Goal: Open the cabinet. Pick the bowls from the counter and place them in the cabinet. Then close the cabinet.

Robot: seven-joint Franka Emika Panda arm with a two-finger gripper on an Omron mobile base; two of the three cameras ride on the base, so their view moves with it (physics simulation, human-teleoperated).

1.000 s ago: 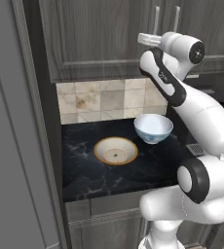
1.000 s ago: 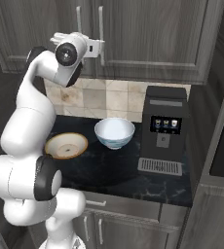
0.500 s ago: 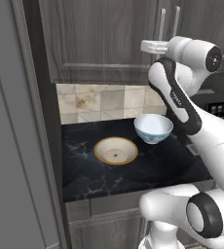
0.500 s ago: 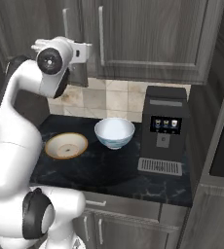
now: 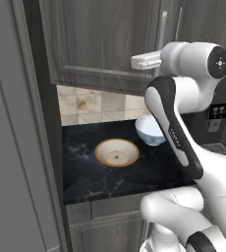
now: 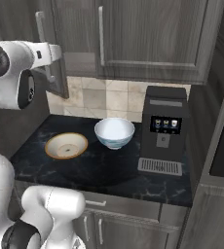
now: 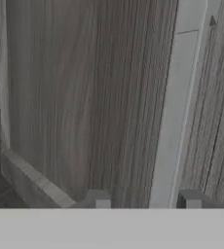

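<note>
Left base view: you see the hand (image 5: 140, 61) raised at the cabinet (image 5: 105, 44) door, beside its bar handle (image 5: 162, 30); the fingers are too small to make out. The arm hides part of the white bowl (image 5: 149, 131); the cream bowl (image 5: 117, 152) lies free on the surface (image 5: 85, 172).

Right base view: the hand (image 6: 55, 52) meets the left door's edge (door ajar); both bowls (image 6: 114, 132) sit near a coffee machine (image 6: 163, 131).

Hand view: the finger tips (image 7: 98, 199) stand spread, facing the wood door panel.
</note>
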